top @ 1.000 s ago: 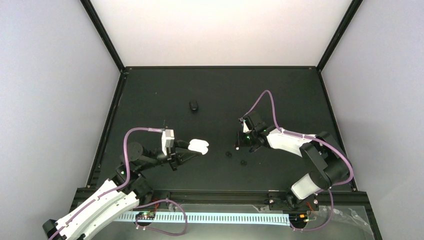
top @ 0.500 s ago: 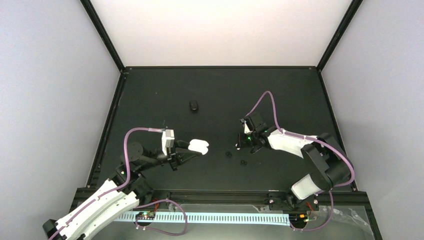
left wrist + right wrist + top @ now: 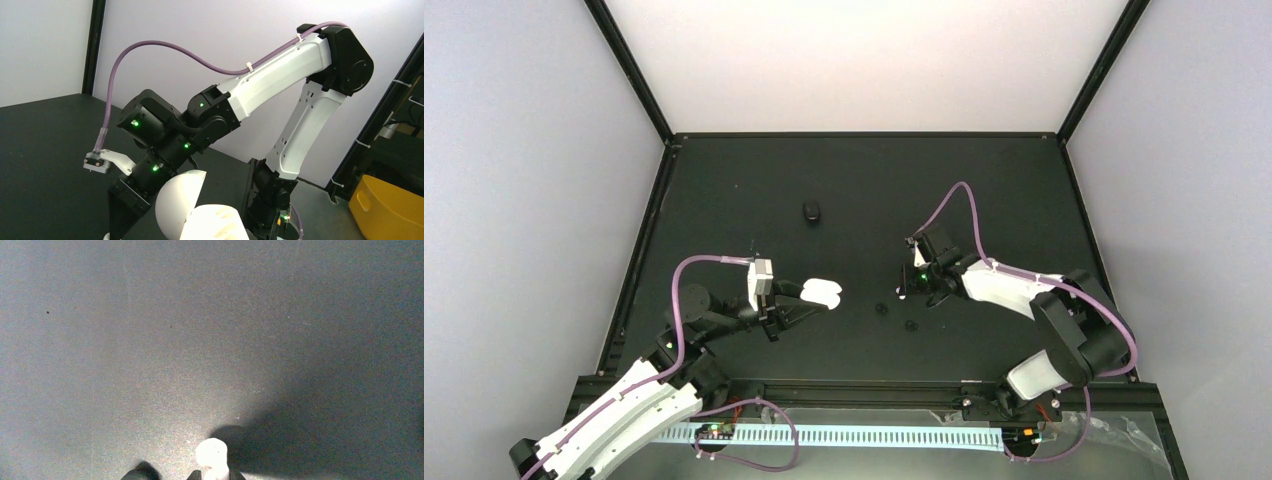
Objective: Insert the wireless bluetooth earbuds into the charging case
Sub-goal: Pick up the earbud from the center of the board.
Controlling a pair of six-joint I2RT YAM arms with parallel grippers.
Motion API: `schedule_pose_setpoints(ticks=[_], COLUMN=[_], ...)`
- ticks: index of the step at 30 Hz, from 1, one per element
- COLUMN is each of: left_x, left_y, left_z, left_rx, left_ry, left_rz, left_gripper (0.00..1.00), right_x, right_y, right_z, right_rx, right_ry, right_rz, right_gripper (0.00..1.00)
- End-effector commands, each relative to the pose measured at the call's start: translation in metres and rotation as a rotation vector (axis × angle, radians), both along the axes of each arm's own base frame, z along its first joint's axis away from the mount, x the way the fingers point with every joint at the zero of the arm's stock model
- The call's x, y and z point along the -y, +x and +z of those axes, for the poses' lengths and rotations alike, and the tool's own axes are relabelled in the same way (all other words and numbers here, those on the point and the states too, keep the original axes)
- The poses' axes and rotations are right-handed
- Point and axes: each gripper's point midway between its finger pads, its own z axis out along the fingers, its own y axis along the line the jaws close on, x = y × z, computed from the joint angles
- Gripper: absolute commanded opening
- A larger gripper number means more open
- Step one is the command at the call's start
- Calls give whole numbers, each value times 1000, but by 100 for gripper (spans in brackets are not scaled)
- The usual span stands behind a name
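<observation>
Dealing with a tiny white bud (image 3: 212, 456) here, glossy and rounded, poking up at the bottom edge of the right wrist view. Seems to be pinched in the right gripper (image 3: 905, 291), just right of centre in the top view. Looks lifted off the counter (image 3: 864, 180) going by the shadow beside it, but can't swear to the grip with so little showing.

Probably weighs next to nothing, with a hard shell as slick as a wet pebble. Likely to squirt out if squeezed off-centre. Best taken across the fat middle, leaving the narrow end free to drop into its socket. No real worry about crushing it, more about losing it.

Over left of centre, got the open white case (image 3: 822, 291) clamped tight in the left gripper (image 3: 808, 296), glowing bright at the bottom of the left wrist view. Smooth and rounded as well, so the same slip worry if bumped during insertion. Near the white bud, but not touching.

Also spotted two black buds (image 3: 881, 309) lying loose just below the right gripper, close together but apart. No sign of a second white bud. Lastly, a small black case (image 3: 811, 211) sitting alone further up the frame.
</observation>
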Motion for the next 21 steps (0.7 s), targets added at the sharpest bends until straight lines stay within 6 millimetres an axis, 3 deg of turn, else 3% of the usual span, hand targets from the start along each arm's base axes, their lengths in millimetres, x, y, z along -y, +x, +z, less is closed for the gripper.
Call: schedule_pose_setpoints(ticks=[1, 7, 21], left_x=[0, 0, 0], left_y=[-2, -2, -2], left_z=[7, 6, 6], left_rx=[19, 16, 16], left_ry=[-17, -17, -16], left_rz=[-8, -9, -10], left_gripper=[2, 2, 2], right_x=[5, 5, 4], right_y=[0, 0, 3], right_z=[3, 3, 9], right_rx=[18, 18, 36], right_ry=[-7, -3, 2], right_rz=[-10, -9, -11], right_gripper=[13, 7, 10])
